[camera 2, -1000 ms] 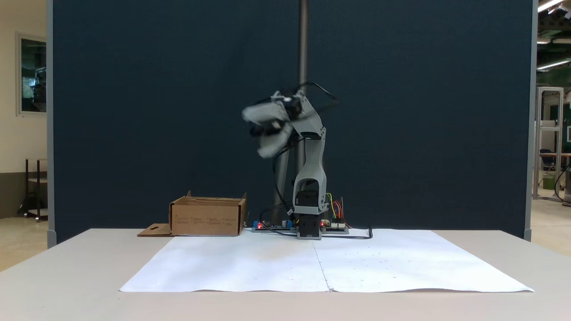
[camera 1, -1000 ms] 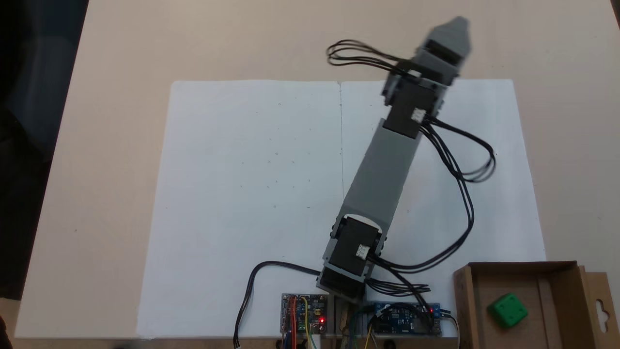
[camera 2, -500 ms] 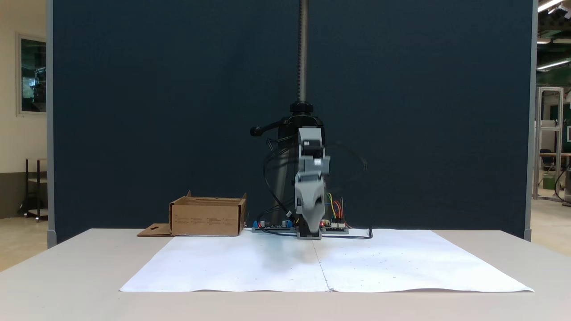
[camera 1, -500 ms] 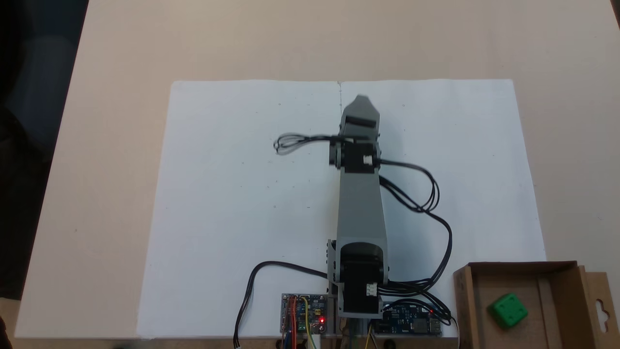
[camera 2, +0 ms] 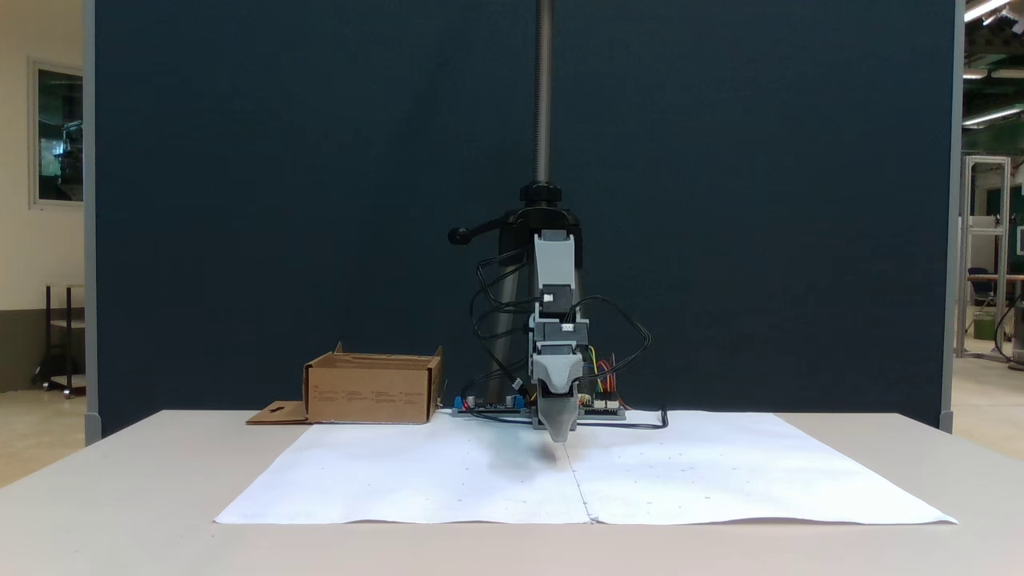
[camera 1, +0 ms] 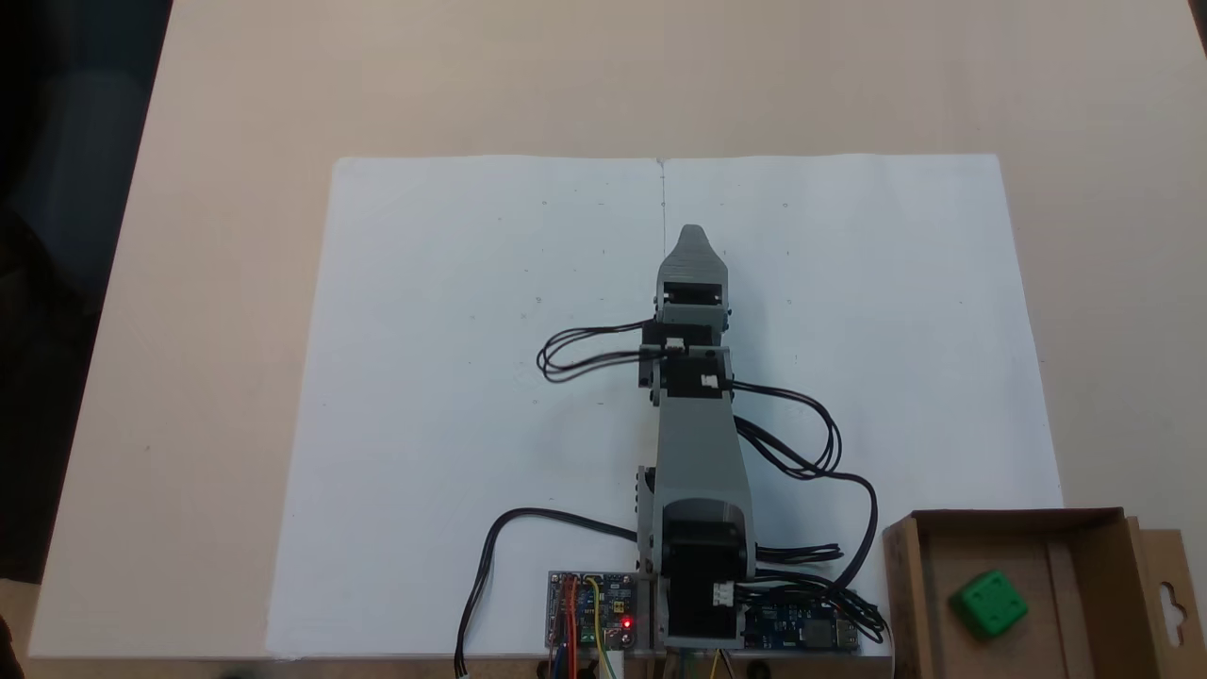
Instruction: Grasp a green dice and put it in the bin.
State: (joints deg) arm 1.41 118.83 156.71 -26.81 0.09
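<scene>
The green dice (camera 1: 987, 604) lies inside the bin (camera 1: 902, 585), a brown cardboard box at the lower right corner of a fixed view. In the front fixed view the bin (camera 2: 372, 390) stands left of the arm's base, and its walls hide the dice. My gripper (camera 1: 691, 236) points away from the base over the middle of the white paper. From the front, my gripper (camera 2: 559, 436) hangs low, its tip just above the paper. Its jaws are partly open with nothing between them. It is far from the bin.
White paper (camera 1: 471, 377) covers the middle of the beige table (camera 1: 236, 113). Circuit boards (camera 1: 589, 608) and black cables (camera 1: 811, 453) sit around the arm's base. The bin's flap (camera 1: 1169, 604) with a keyhole slot sticks out sideways. A dark partition (camera 2: 320, 200) stands behind.
The arm swung from high over the paper's far right side to the centre line, folded in and came down. The gripper now sits low over the paper. The dice has stayed in the bin.
</scene>
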